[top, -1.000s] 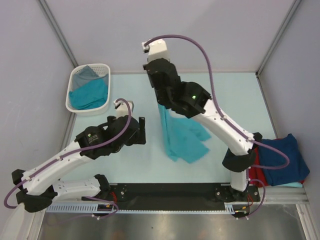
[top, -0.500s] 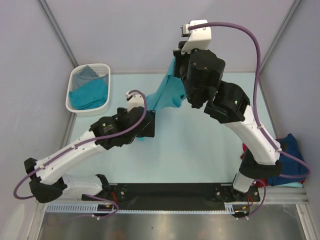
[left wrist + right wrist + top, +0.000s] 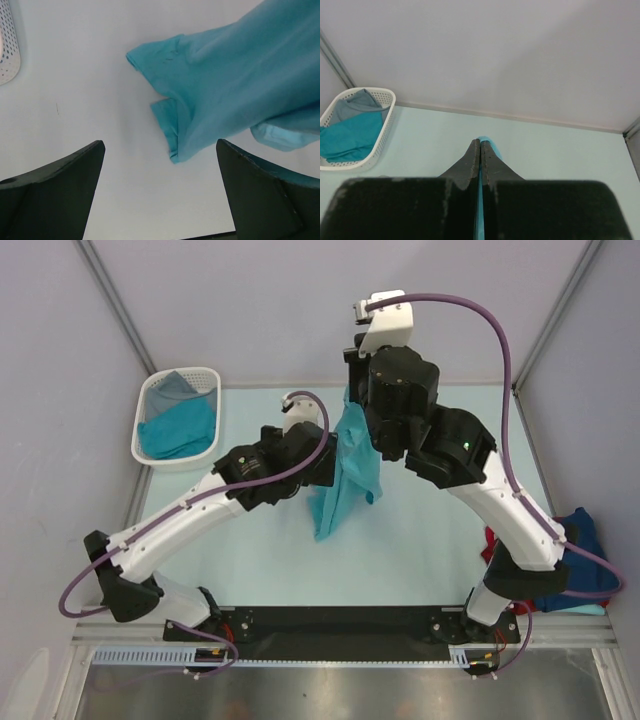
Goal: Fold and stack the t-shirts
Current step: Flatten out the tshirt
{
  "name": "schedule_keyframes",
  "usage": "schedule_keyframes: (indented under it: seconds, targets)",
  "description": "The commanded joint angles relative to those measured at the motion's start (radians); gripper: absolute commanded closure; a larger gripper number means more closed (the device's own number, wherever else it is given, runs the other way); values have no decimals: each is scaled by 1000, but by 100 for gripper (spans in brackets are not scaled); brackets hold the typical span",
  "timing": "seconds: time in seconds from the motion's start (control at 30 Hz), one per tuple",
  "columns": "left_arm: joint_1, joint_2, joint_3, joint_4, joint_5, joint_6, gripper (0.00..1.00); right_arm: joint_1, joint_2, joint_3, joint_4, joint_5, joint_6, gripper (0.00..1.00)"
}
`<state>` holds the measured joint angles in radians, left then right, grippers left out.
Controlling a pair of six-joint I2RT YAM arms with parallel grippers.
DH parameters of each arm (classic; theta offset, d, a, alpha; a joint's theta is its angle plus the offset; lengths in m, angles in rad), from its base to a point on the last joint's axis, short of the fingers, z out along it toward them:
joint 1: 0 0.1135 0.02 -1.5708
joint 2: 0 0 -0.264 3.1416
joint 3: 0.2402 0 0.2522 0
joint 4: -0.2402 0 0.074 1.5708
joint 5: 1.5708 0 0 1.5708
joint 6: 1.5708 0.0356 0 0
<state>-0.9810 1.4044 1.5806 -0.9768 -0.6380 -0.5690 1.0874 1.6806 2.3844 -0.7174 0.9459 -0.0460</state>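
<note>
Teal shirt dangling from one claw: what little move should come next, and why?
Probably the left gripper should ease onto the hanging edge and close. The right gripper is shut on the teal t-shirt, which hangs bunched over the table; the left one stands open and empty beside it. A second hold would let them spread it.

teal t-shirt [image 3: 345, 472], white basket [image 3: 170, 464] (perforated), navy t-shirt [image 3: 588, 530]

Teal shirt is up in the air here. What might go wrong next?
The teal t-shirt hangs bunched from the shut right jaws, with only a sliver of cloth showing between them, so it may slip out. The left jaws stand wide open near a dangling sleeve and overlapping layers, so they might catch the wrong part or several layers at once.
</note>
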Motion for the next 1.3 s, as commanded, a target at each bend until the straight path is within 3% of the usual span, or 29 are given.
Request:
schedule_keyframes:
  seconds: [0.0,0.3,0.6,0.87,1.07,1.27]
  targets:
    - [57,19,29,36,55,-5,0,-15,-76,12,38,28,-26,100]
    - [99,-39,-97,99,75,-12,0,-92,-145,-40,41,19,-22,100]
    - [93,4,-56,133,222,-58,1,-118,-176,-68,38,11,-14,100]
    - [-59,97,-83,148,182,14,1,-135,-173,-83,36,-12,0,100]
    - [-220,91,-140,155,87,21,1,-156,-174,-97,32,-36,18,100]
    - [-314,139,-215,165,9,40,0,-175,-170,-103,10,-59,41,100]
